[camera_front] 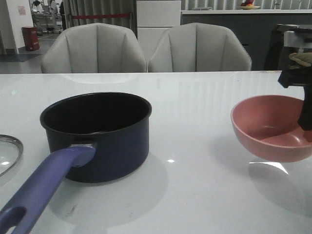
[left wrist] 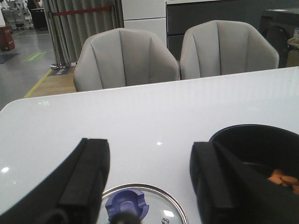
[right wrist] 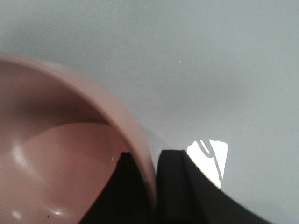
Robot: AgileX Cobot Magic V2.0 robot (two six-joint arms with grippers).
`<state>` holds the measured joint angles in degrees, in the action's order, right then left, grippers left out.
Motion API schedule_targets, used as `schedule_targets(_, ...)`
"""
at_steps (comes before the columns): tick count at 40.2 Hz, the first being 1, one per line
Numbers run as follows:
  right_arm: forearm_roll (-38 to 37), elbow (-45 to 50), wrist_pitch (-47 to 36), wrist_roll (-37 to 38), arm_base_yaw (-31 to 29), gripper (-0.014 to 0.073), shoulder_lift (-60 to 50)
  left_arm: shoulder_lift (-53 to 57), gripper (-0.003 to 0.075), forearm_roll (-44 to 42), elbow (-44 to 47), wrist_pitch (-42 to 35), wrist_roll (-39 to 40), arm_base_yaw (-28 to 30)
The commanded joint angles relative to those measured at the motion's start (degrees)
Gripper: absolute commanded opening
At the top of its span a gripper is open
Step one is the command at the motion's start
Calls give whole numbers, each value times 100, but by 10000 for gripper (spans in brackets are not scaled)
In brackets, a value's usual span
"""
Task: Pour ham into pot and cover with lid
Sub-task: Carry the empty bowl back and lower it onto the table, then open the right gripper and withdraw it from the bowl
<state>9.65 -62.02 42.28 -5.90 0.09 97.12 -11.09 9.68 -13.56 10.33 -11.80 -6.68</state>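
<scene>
The navy pot [camera_front: 97, 134] with its lavender handle [camera_front: 41, 192] stands at the table's left. Orange-pink ham slices [left wrist: 284, 179] lie inside it, seen in the left wrist view. The glass lid [left wrist: 145, 205] with its blue knob [left wrist: 127, 205] lies flat on the table left of the pot; its rim shows at the front view's left edge [camera_front: 10, 151]. My left gripper [left wrist: 147, 179] is partly open, well above the lid. My right gripper [right wrist: 152, 182] is shut on the rim of the empty pink bowl [camera_front: 270, 127], held tilted just above the table at the right.
The white table [camera_front: 195, 97] stretches wide between pot and bowl. Two grey chairs [camera_front: 95, 48] stand behind its far edge. The right arm [camera_front: 300, 73] rises at the right edge of the front view.
</scene>
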Motion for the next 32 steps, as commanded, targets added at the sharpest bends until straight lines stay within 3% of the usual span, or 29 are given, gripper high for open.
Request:
schedule_targets(1, 12, -298, -115, 9, -32, 264, -28, -58, 425, 22, -156, -449, 13, -49)
schedule_targets(10, 12, -489, -169, -2, -32, 444, 123, -58, 425, 22, -156, -449, 13, -49)
schedule_targets(22, 42, -599, 1, -504, 19, 445, -608, -58, 425, 22, -156, -449, 13, -49)
schedule_targets(32, 53, -164, -547, -532, 409, 445, -1982, -58, 425, 22, -156, -427, 13, -49)
